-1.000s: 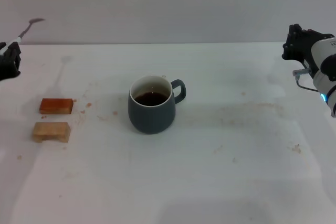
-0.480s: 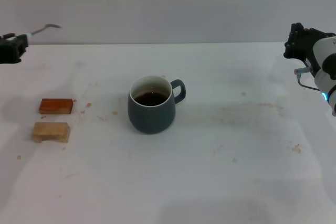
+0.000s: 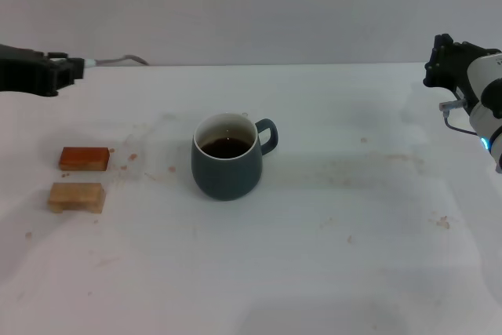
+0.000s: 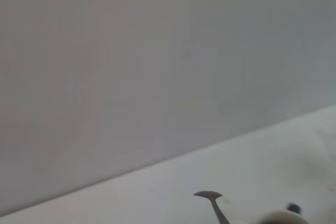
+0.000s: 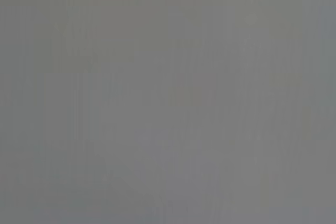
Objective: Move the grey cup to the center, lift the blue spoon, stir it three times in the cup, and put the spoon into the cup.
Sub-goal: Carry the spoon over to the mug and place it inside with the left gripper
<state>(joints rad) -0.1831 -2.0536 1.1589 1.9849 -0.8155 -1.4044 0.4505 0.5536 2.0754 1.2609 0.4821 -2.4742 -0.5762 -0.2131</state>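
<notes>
Near the middle of the worktop the grey cup stands upright, its handle toward my right, dark liquid inside, so the centring step looks done. Well apart from it, up at the far left, I hold the blue spoon by its handle in my left tool, which is closed on it; the spoon now lies almost level, its metal bowl pointing in toward the scene's middle. A second ago the same spoon stood steeply up with its bowl high against the wall, and half a second ago it was at a shallower slant, so my left arm has been swinging round and reaching inward while the spoon tipped flat. My left wrist view shows the spoon's bowl and neck against the worktop, with only a little of the cup. I judge this to be the carry toward the cup: lifting is done, stirring has not begun. Next I need to bring the bowl over the cup's mouth and tip it downward. Beside the cup's left, a reddish-brown block and a tan block lie close together, out of my path. My right tool is parked at the far right edge, unmoved; whether it is open I cannot tell.
</notes>
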